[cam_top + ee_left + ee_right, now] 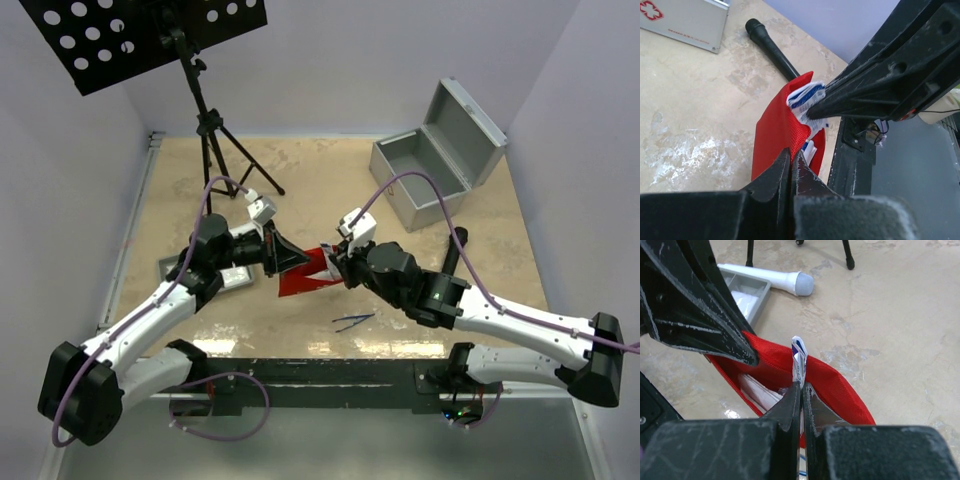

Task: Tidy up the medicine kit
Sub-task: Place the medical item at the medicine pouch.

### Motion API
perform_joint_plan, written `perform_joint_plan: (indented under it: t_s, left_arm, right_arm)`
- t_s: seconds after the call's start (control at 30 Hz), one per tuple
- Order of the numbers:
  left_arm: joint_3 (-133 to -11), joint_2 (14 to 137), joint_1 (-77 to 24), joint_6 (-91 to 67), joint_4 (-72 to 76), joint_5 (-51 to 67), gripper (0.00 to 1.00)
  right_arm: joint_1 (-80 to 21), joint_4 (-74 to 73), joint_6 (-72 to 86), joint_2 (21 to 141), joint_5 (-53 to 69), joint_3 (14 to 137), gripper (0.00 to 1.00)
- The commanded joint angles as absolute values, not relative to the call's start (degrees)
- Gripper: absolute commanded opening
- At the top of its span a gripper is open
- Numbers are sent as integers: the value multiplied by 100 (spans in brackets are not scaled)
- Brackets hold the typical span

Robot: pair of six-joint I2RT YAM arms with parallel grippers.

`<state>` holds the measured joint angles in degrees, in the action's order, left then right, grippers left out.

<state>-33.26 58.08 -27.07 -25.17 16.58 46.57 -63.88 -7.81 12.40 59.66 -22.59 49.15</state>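
The red pouch (300,279) of the medicine kit is held open in the air above mid-table, between both arms. My left gripper (297,262) is shut on the pouch's fabric edge (776,129), holding its mouth up. My right gripper (802,386) is shut on a thin white-and-blue packet (798,356), which stands at the pouch's mouth (839,381); white items show inside. In the left wrist view the right gripper's fingers (875,85) hold that packet (806,98) at the pouch's top edge. The silver-grey metal case (432,160) stands open at the back right. The grey divided tray (746,290) lies partly under my left arm.
A black tripod stand (208,128) with a perforated plate stands at the back left. Tweezers (352,321) lie near the front. A white cylinder with a grey end (774,278) lies beside the tray. A black rod (771,48) lies near the case.
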Motion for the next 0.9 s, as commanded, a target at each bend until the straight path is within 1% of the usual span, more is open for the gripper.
perform_joint_plan:
  t_s: [0.0, 0.1, 0.2, 0.43, 0.63, 0.67, 0.77, 0.87]
  left_arm:
    - [-3779, 5915, -2707, -2786, 2285, 5106, 0]
    - [-3902, 5950, -2707, -2821, 2294, 5220, 0]
    - [-3999, 5994, -2698, -2821, 2207, 5229, 0]
    - [-4052, 6029, -2689, -2672, 2101, 5334, 0]
    - [-3982, 6012, -2689, -2531, 1925, 5318, 0]
    - [-3973, 5986, -2689, -2523, 1907, 5222, 0]
    - [-3815, 5854, -2689, -2522, 2003, 4993, 0]
    - [-3762, 5888, -2689, -2418, 1969, 5071, 0]
  right_arm:
    - [-6434, -571, 836, 6152, -1759, 5027, 0]
    - [-6451, -685, 608, 6310, -1477, 5159, 0]
    - [-6548, -896, 274, 6477, -1520, 5300, 0]
    - [-6592, -1203, -289, 6547, -1064, 5528, 0]
    - [-6592, -1406, -132, 6829, -1239, 5792, 2]
    - [-6592, -1380, -54, 6803, -1318, 5792, 0]
    - [-6592, -1179, -44, 6628, -1170, 5696, 0]
    - [-6592, -1169, -166, 6522, -994, 5765, 0]
